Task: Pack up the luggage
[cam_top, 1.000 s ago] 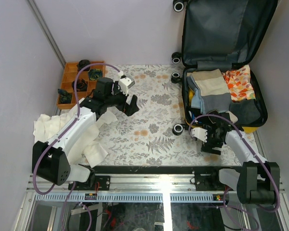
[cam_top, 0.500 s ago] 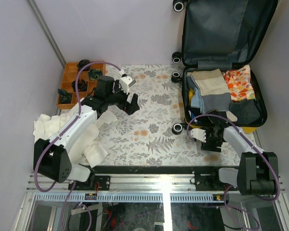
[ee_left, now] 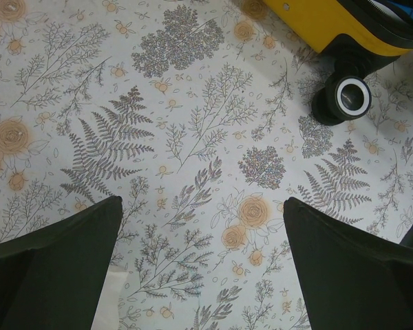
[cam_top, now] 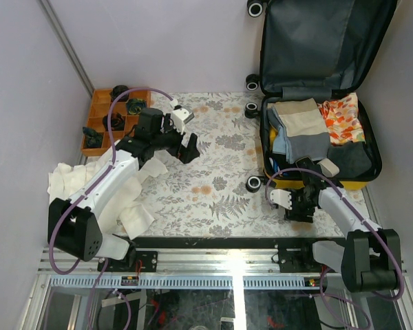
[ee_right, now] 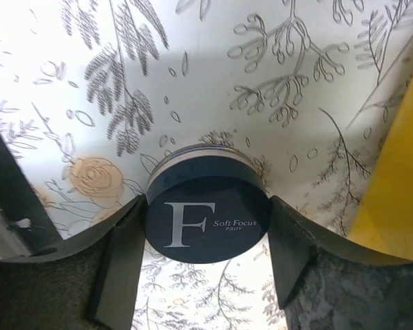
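Observation:
The yellow luggage (cam_top: 323,41) lies open at the right, its dark-lined lid propped up at the back; its yellow shell also shows in the left wrist view (ee_left: 330,24) and the right wrist view (ee_right: 399,179). Just in front of it, my right gripper (cam_top: 299,204) points down at the table. In the right wrist view the right gripper (ee_right: 206,227) is shut on a round dark jar (ee_right: 206,206) with a large "F" on its lid, one finger on each side. My left gripper (cam_top: 187,146) hangs open over the flowered cloth, and the left wrist view shows nothing between the left gripper's (ee_left: 203,227) fingers.
Folded clothes (cam_top: 303,127) and an orange patterned cloth (cam_top: 341,117) fill the luggage's lower half. A black wheel (ee_left: 349,97) juts from its corner. An orange compartment tray (cam_top: 113,117) with dark items stands at the back left. White cloths (cam_top: 96,192) lie under the left arm.
My right gripper has closed onto the dark jar and shifted slightly toward the table's near edge. The left arm has barely moved.

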`<state>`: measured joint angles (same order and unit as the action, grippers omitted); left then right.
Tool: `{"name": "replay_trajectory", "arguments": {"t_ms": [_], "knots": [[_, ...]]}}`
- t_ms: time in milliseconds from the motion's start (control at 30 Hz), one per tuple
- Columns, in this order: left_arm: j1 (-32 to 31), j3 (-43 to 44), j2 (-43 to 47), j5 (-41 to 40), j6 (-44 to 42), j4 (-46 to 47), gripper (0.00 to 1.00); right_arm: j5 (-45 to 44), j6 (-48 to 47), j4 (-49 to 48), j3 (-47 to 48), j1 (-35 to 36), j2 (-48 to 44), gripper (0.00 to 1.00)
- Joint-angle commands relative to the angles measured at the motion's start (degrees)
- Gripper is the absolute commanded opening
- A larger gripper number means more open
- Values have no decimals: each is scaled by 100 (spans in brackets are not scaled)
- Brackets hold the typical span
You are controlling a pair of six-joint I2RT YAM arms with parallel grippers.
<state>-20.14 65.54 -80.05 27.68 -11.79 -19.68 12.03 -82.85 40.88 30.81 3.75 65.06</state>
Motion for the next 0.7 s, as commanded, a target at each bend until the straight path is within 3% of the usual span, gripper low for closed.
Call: {"name": "replay_trajectory", "arguments": {"t_ms": [0, 100, 367, 467, 667], "knots": [[32, 100, 18, 86, 6, 202, 100, 669, 274, 746, 189, 90, 120, 59], [37, 81, 35, 91, 10, 207, 100, 962, 329, 1271, 587, 84, -81, 50], [36, 74, 16, 113, -2, 219, 100, 1729, 953, 2241, 2022, 114, -448, 47], [38, 110, -29, 119, 41, 238, 100, 1572, 1998, 1819, 2830, 54, 38, 47], [2, 363, -265, 9, 224, 192, 100, 1668, 2860, 1452, 4639, -665, 1634, 48]]}}
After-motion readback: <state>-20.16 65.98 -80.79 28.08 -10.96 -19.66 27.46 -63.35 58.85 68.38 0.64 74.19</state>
